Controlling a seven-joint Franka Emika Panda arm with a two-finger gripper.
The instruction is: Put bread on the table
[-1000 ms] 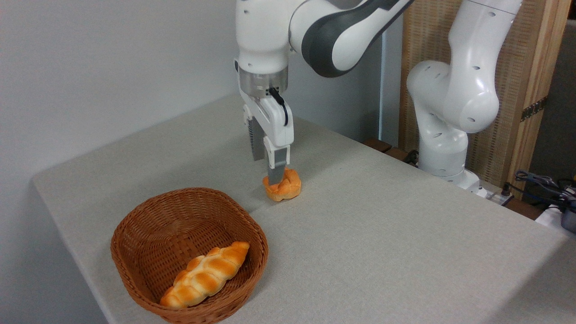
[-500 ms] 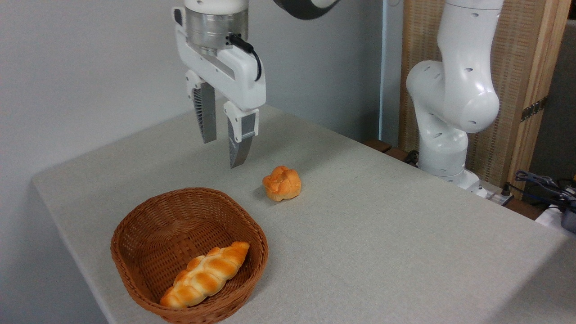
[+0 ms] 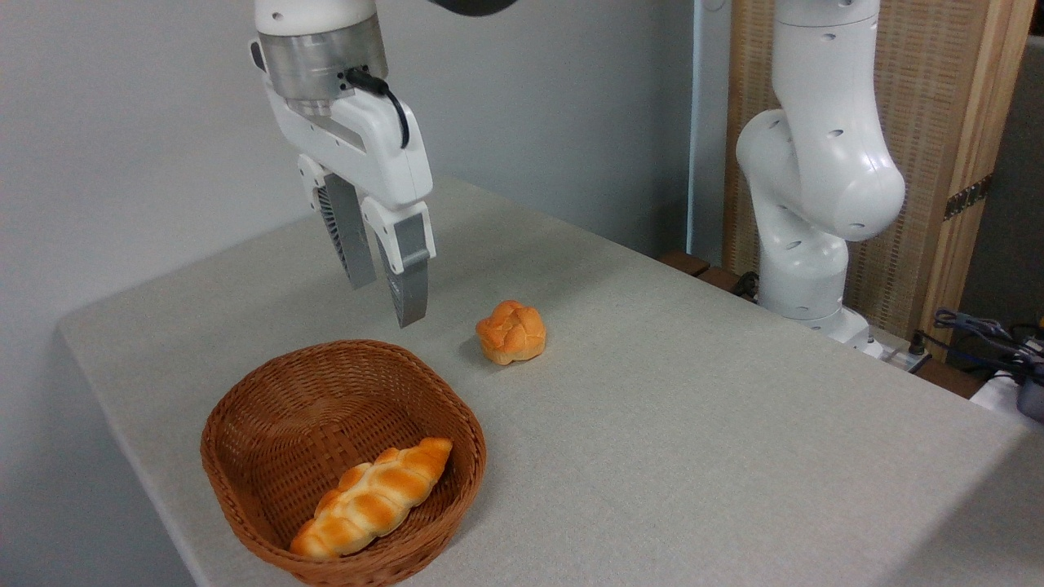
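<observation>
Nearest the camera there's one brown wicker basket (image 3: 342, 461) sitting on the surface (image 3: 693, 440), close to its front-left edge. Inside it is one braided roll (image 3: 373, 496), longish and golden, lying diagonally along the basket's right-hand inner wall. That's the only thing in the basket.

A bit further back, just past the basket's far right rim but clearly apart from it, is the bread (image 3: 511, 331): one small round bun, knotted top facing up, golden-orange. It's resting straight on the grey-beige cloth with a small shadow to its left, and nothing is touching it.

So two bread items total, one in the basket and one out on the surface.

Then the hand (image 3: 383, 297), just the one. It hangs in the air to the left of the bun and above the basket's far rim, tilted a little so the fingers (image 3: 406, 269) point down and slightly right. The two fingers are spread apart with a clear gap between them and nothing in that gap, so it's released and empty.

Furthest back on the right is the white robot arm base (image 3: 816, 204), standing at the surface's far edge in front of a wooden panel (image 3: 971, 163). Some cables (image 3: 987, 334) are bunched at the far right.
</observation>
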